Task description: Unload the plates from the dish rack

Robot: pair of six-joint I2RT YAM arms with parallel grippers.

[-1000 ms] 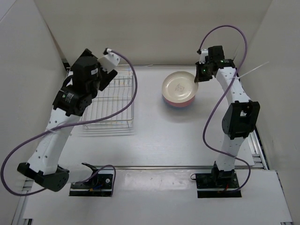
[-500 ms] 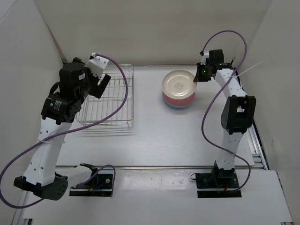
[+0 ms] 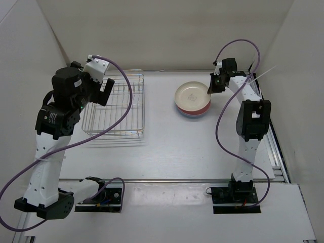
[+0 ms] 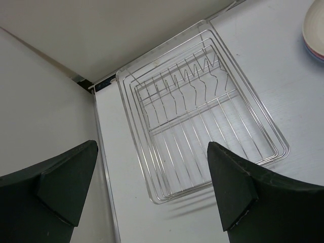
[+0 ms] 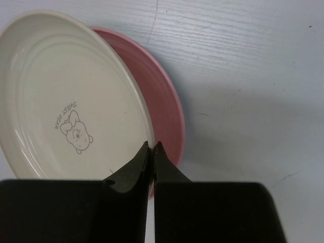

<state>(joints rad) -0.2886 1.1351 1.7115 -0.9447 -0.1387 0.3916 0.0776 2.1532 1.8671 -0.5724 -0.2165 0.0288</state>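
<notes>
The silver wire dish rack [image 3: 117, 109] stands at the back left with no plates in it; it also shows in the left wrist view [image 4: 202, 126]. My left gripper [image 3: 105, 90] hangs open and empty above its left side [image 4: 152, 149]. My right gripper [image 3: 210, 90] is shut on the right rim of the cream-white plate [image 3: 192, 94], which has a small bear print [image 5: 66, 96]. The fingertips [image 5: 146, 152] pinch that rim. The cream plate lies just over the pink plate [image 5: 166, 106], offset to the left. A light blue rim [image 3: 191, 115] barely shows under the pink plate [image 3: 198, 109].
White walls close in the table on the left, back and right. A metal rail [image 3: 276, 152] runs along the table's right edge. The plate stack's edge shows at the top right of the left wrist view [image 4: 315, 28].
My right gripper has lowered the cream plate down toward the pink plate. My left arm has shifted a little to the left above the rack, its gripper still open.
</notes>
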